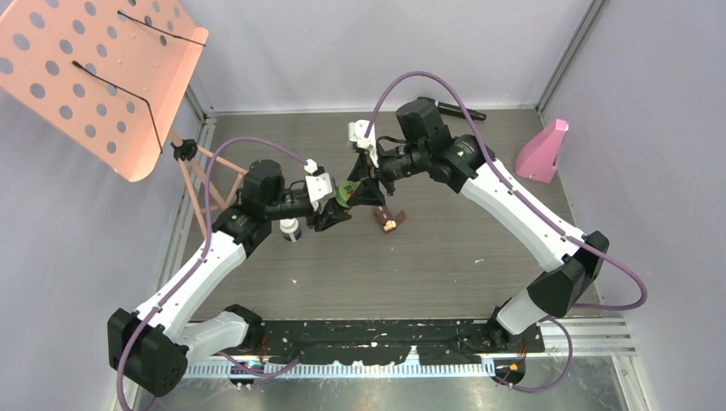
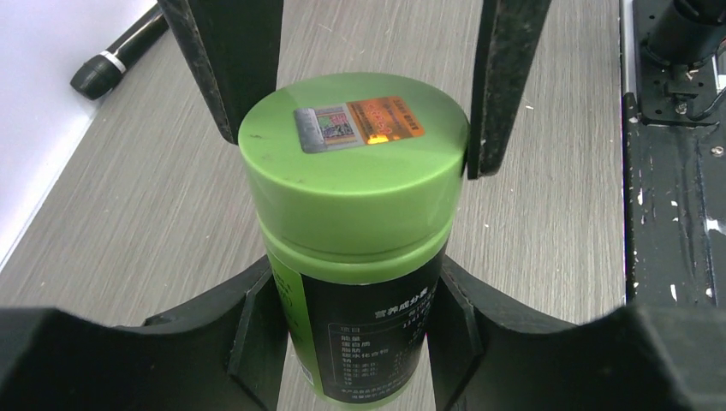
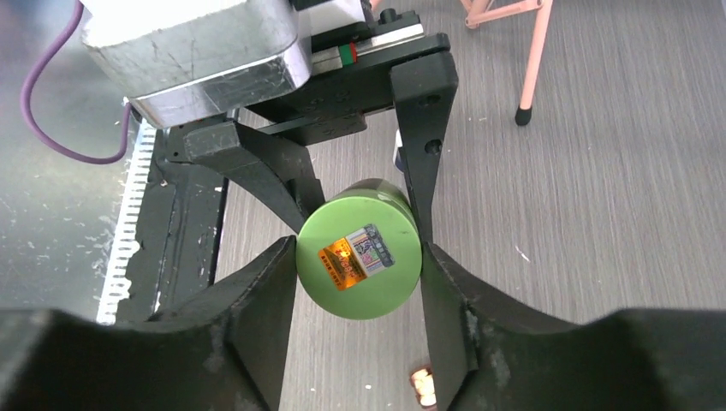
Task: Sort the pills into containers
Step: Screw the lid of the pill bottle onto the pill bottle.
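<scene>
Holding green-lidded bottle [image 2: 364, 342] by its body in left hand [image 2: 355, 282]; clamping right hand [image 3: 358, 261] on its lid [image 2: 355, 180], probably to unscrew.

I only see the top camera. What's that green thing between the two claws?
Observer: A bottle with a green lid.
Operator: Who's holding it?
Observer: The left claw grips its body, below the lid.
Operator: And the right claw?
Observer: It pinches the lid from both sides.
</scene>
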Robot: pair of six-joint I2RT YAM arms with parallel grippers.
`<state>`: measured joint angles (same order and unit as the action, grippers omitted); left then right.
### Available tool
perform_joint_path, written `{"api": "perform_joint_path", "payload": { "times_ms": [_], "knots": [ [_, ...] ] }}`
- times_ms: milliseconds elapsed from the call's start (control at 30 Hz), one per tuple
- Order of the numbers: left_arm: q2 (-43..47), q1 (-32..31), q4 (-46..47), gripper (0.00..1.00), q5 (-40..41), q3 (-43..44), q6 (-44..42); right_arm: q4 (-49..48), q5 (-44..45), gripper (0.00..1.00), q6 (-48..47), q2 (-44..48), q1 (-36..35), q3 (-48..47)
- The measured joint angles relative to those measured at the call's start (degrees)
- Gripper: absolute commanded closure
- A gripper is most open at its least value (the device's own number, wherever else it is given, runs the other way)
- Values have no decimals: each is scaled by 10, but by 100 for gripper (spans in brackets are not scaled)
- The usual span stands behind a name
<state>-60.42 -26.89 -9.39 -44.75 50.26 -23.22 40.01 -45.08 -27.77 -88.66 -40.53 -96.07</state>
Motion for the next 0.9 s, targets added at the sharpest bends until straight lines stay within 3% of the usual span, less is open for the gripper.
{"api": "perform_joint_path", "payload": {
  "times_ms": [100,233,300,467,600,733,767,833,867,900],
  "knots": [
    [-1,2,-7,100,0,1,-3,4,4,60,-3,-5,-3,-5],
    [-2,3,-12,100,7,1,-7,5,20,90,5,-7,-8,-5],
    [-2,3,-11,100,21,1,-8,-2,40,94,25,-7,-12,-5],
    [-2,3,19,100,109,-7,-7,-60,157,94,150,-14,-30,3],
    [-2,3,39,100,178,-18,-7,-93,323,95,344,-27,-61,3],
    [-2,5,57,100,219,-26,0,-99,405,94,481,-45,-73,-11],
    [-2,6,63,100,229,-27,3,-100,416,93,505,-49,-74,-15],
    [-2,6,69,100,242,-28,6,-101,435,76,553,-55,-75,-20],
    [-2,6,71,100,246,-28,7,-101,441,57,571,-55,-75,-20],
    [-2,6,73,100,248,-28,8,-101,444,47,582,-55,-75,-20]
  ]
}}
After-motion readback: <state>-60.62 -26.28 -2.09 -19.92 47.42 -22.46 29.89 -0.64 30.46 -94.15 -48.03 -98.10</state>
